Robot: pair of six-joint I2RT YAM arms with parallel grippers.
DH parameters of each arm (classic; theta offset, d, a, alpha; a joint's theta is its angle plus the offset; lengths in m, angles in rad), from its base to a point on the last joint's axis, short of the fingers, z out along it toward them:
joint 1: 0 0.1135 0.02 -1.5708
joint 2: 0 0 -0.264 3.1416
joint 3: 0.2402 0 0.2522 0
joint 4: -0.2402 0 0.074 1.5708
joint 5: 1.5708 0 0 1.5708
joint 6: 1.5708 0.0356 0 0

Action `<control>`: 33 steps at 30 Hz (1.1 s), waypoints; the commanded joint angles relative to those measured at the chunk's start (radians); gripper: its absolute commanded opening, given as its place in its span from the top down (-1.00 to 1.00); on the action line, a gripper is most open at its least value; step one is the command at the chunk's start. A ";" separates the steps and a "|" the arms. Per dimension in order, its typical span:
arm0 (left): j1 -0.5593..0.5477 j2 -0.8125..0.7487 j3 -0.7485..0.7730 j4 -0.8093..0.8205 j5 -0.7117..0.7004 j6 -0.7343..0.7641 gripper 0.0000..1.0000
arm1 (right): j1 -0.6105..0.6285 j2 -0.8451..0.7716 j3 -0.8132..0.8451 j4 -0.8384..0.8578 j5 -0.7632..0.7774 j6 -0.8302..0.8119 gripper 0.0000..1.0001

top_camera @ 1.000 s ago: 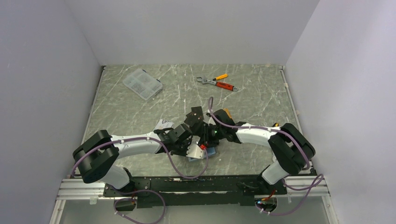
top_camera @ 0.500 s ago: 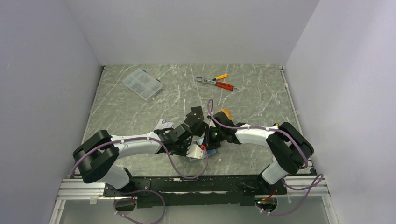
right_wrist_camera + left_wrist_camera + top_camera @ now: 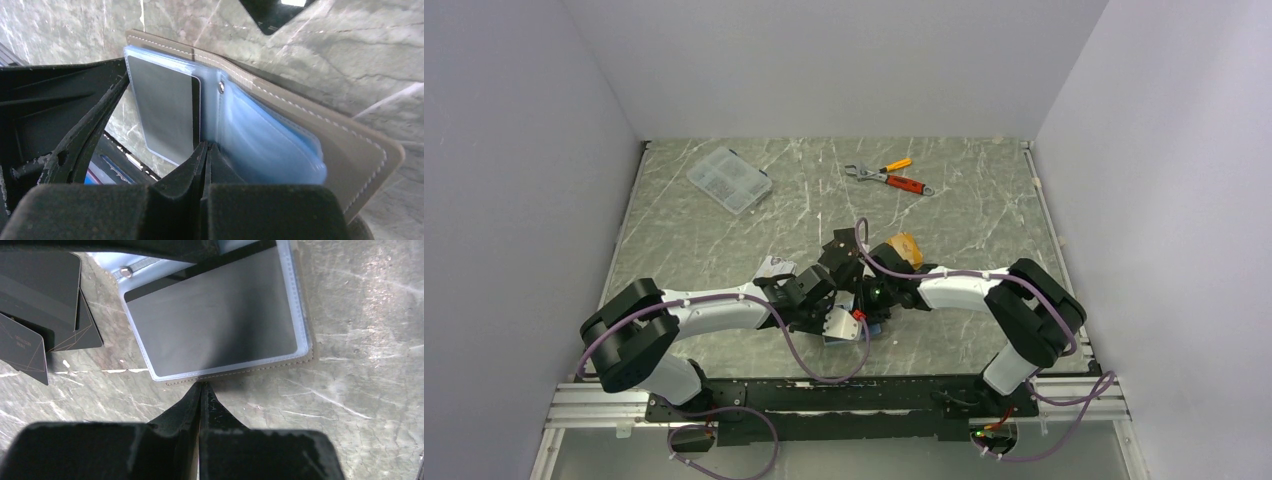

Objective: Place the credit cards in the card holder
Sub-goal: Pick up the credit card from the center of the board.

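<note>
The taupe card holder (image 3: 350,145) lies open on the table between both arms. A silvery-grey card (image 3: 210,320) sits in its clear sleeve; blue pockets (image 3: 265,145) fill the other half. My left gripper (image 3: 201,386) is shut on the holder's stitched near edge. My right gripper (image 3: 206,146) is shut, its tips against the lining at the centre fold; I cannot tell if they pinch a sleeve. Black cards (image 3: 40,285) lie on the table beside the holder. An orange-gold card (image 3: 902,245) lies behind the right wrist.
A clear compartment box (image 3: 729,180) sits at the back left. An orange-handled wrench and pliers (image 3: 889,178) lie at the back centre. Purple cables loop around both wrists. Grey walls close in the marble table (image 3: 984,210) on three sides.
My right gripper's jaws have closed. The right arm has shifted a little left, uncovering more of the orange-gold card. The left arm has stayed put.
</note>
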 commanded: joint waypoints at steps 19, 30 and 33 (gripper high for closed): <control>0.023 -0.093 0.098 -0.142 -0.015 -0.006 0.69 | -0.115 -0.162 0.101 -0.175 0.026 -0.081 0.21; 0.138 -0.144 0.388 -0.222 -0.205 0.008 -0.99 | -0.412 -0.190 0.334 -0.282 0.074 -0.189 -0.32; 0.239 -0.061 0.554 -0.287 -0.197 -0.076 -0.99 | -0.453 -0.183 0.381 -0.287 0.133 -0.209 -0.35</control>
